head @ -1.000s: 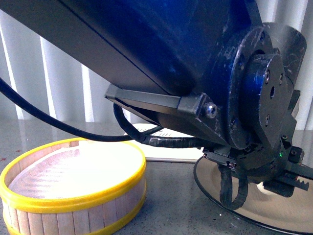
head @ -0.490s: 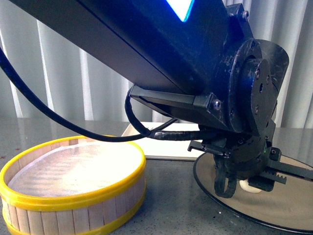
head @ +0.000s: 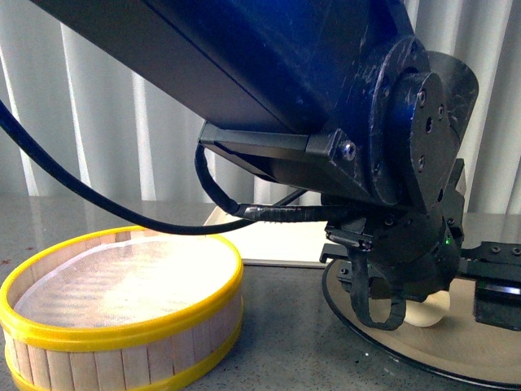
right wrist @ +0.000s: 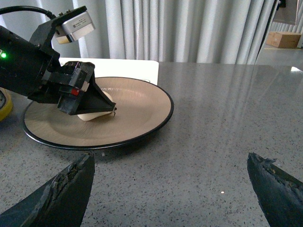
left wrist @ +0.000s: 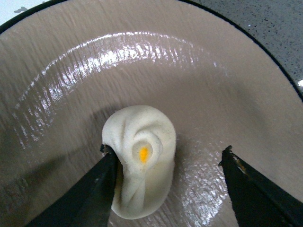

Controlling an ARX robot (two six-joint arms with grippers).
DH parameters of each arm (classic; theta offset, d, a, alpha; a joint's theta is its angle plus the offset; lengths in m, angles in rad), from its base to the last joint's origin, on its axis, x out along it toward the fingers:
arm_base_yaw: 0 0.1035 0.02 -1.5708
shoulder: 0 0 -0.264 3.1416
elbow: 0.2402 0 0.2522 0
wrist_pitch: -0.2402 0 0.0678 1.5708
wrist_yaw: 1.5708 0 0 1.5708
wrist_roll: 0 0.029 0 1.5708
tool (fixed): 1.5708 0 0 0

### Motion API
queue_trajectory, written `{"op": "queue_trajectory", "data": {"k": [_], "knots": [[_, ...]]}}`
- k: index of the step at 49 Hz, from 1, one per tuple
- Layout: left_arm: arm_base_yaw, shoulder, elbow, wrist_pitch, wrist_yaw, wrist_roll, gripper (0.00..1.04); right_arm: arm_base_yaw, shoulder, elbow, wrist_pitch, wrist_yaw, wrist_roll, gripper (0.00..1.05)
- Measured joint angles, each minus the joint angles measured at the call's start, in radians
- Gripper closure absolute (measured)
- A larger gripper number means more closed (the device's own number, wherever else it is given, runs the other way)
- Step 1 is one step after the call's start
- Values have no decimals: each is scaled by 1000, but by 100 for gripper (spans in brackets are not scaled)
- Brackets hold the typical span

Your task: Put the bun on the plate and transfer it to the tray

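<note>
The cream-white bun (left wrist: 139, 165) with its orange dot lies on the taupe inside of the black-rimmed plate (left wrist: 189, 71). My left gripper (left wrist: 166, 150) is open just over the plate. One finger touches the bun's side and the other stands well apart from it. The front view shows the bun (head: 427, 309) on the plate (head: 456, 354), under the left wrist. In the right wrist view the left gripper (right wrist: 97, 105) covers part of the bun (right wrist: 90, 116) on the plate (right wrist: 142, 109). My right gripper (right wrist: 170, 158) is open and empty above the table, near the plate's rim. The cream-white tray (head: 277, 240) lies behind the plate.
A yellow-rimmed wooden steamer basket (head: 122, 326) stands at the front left, beside the plate. The left arm and its black cable (head: 98, 208) fill most of the front view. The grey speckled table (right wrist: 227, 118) stretches beside the plate. White curtains hang behind.
The left wrist has shifted and turned a little over the plate. The bun stays on the plate under it.
</note>
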Motion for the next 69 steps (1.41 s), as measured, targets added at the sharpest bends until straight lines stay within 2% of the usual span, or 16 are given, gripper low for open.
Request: {"op": "queue_trajectory", "data": {"k": [10,22,29,37,44,47,50,56,57,59,60,64,69], "knots": [[-9,-21,-5,4,-3,2,5,0,0,0,0,0,0,9],[-16,-26,-5,22,-26,0,7,0,0,0,0,0,0,9],[10,-45,-1,46,-40,-18,7,0,0,0,0,0,0,9],[111,-98,10,76,-151,-87,7,0,0,0,0,0,0,9],[257,-175,-22,75,-206,-167,7,0,0,0,0,0,0,9],[341,-236,-64,-20,-236,-216,7,0,0,0,0,0,0,9],[380,-261,-78,-90,-247,-240,7,0,0,0,0,1,0,9],[402,-265,-90,-90,-261,-257,7,0,0,0,0,-1,0,9],[399,-273,-119,-31,-290,-225,10,0,0,0,0,-1,0,9],[397,-312,-243,213,-373,-138,19,0,0,0,0,0,0,9],[397,-341,-328,354,-382,-84,24,0,0,0,0,0,0,9],[411,-426,-523,618,-364,3,36,0,0,0,0,2,0,9],[451,-529,-716,806,-344,58,51,0,0,0,0,1,0,9]]}}
